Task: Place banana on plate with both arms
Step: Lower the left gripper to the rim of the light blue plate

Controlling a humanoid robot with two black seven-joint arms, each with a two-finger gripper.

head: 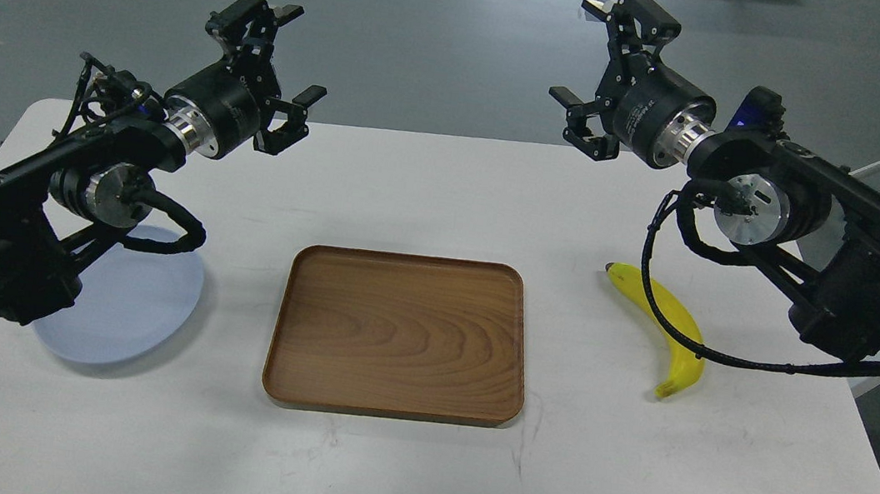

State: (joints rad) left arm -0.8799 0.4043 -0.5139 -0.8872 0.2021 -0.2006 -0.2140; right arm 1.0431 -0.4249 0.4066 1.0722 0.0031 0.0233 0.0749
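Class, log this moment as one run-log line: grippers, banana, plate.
left gripper: open, raised, empty | right gripper: open, raised, empty | banana: on table, right of wooden tray | plate: left, bare

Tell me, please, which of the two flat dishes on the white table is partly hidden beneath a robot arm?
The round pale blue-grey plate at the table's left, partly covered by the left arm. The rectangular wooden tray in the middle lies fully exposed, with no arm over it.
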